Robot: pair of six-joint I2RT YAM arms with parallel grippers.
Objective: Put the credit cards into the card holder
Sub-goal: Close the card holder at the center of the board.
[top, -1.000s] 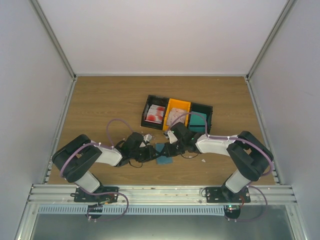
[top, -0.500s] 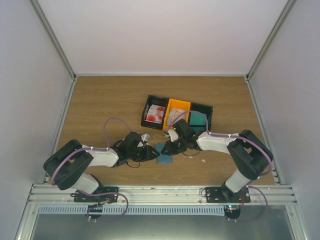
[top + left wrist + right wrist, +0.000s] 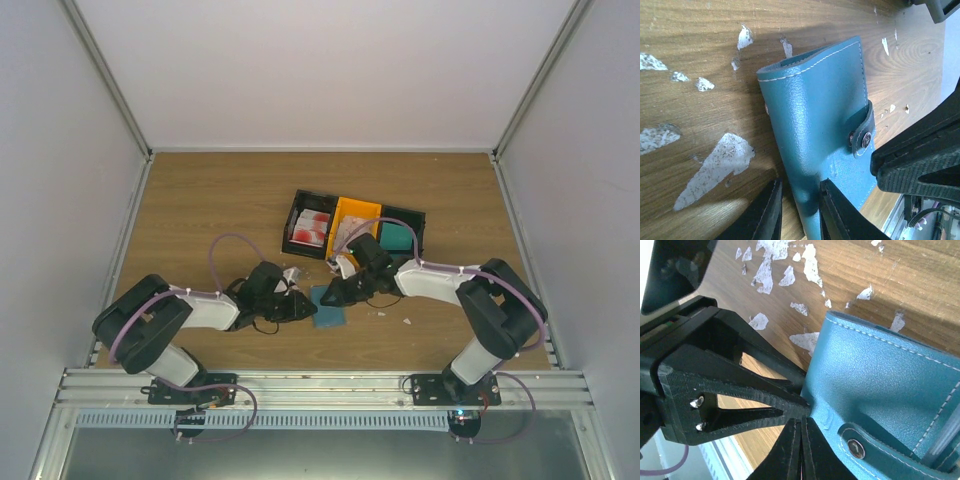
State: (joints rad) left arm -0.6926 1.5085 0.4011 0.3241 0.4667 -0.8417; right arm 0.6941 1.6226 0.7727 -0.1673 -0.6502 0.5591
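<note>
The card holder [image 3: 330, 308] is a blue snap wallet lying folded on the table between both arms. In the left wrist view its folded edge [image 3: 815, 125] sits between the jaws of my left gripper [image 3: 800, 212], which stand part open around that edge. My right gripper [image 3: 801, 426] is shut, with nothing between its fingers. Its tips hover just above the holder [image 3: 890, 375] next to the snap strap [image 3: 856, 447], right beside the left gripper's fingers [image 3: 765, 412]. Credit cards [image 3: 312, 228], white with red print, lie in the leftmost black bin.
A row of bins [image 3: 355, 228] stands just behind the grippers: black, orange, then black holding a teal block [image 3: 396, 238]. White scraps [image 3: 715, 162] dot the wood around the holder. Both arms crowd the middle near part of the table [image 3: 200, 200].
The left gripper opened wider around the holder's edge while its arm shifted left. The right gripper, still shut, moved slightly away from the arms' bases. The holder stayed in place.
</note>
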